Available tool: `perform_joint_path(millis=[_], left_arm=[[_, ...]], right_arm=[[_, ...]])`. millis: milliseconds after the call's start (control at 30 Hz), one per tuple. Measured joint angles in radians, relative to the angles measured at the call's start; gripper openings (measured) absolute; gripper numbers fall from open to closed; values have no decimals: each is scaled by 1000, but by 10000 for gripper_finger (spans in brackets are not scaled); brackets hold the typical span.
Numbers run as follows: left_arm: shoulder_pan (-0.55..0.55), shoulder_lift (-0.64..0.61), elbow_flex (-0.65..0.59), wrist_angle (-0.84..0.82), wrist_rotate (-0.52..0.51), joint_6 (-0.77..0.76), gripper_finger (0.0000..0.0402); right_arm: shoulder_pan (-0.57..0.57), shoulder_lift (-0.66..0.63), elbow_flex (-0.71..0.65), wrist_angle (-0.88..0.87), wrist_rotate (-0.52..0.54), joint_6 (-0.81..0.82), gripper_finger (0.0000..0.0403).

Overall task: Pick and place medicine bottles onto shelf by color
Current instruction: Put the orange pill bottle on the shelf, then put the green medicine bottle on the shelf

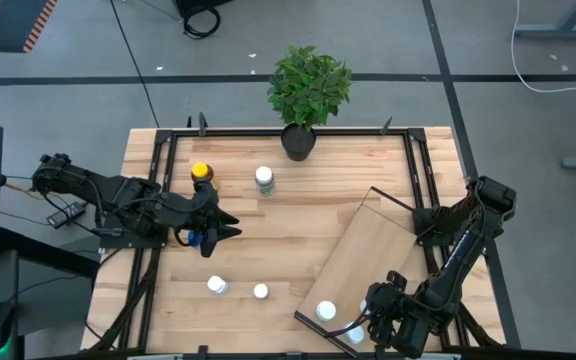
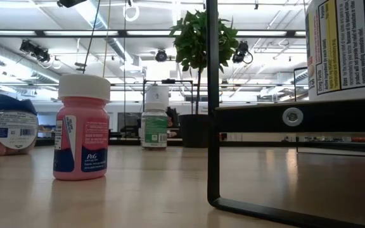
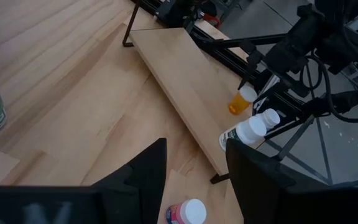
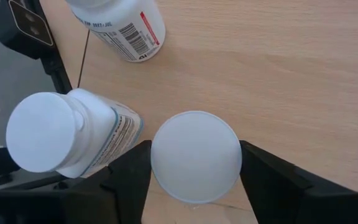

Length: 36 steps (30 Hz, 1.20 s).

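Barely started: right gripper point(image 4: 194, 180) jaws straddle one white bottle point(image 4: 195, 155) on the shelf point(image 1: 368, 250), roughly five bottles remain off it, left gripper point(image 1: 218, 232) half-open, empty.

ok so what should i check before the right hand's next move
1. Grip: the right hand has a finger against each side of the white-capped bottle: ok.
2. Placement: that bottle stands upright on the shelf: ok.
3. Room beside the fingers: an upright bottle stands right next to one finger and could get knocked: not ok.
4. Rest of the shelf: another bottle stands upright farther along the board: ok.
5. Left hand: open, empty, far off over the table: ok.
6. Colour match for this spot: cannot tell.
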Motion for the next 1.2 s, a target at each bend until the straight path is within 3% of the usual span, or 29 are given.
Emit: perform_joint_path(millis=[233,900,1200], left_arm=[[0,0,0,0,0,0,172],[0,0,0,0,0,0,172],[2,0,0,12,0,0,172]], right_arm=[[0,3,-2,-12,-19,0,255],[0,-4,63,-65,-45,-9,257],[0,-78,63,-95,-55,-3,258]])
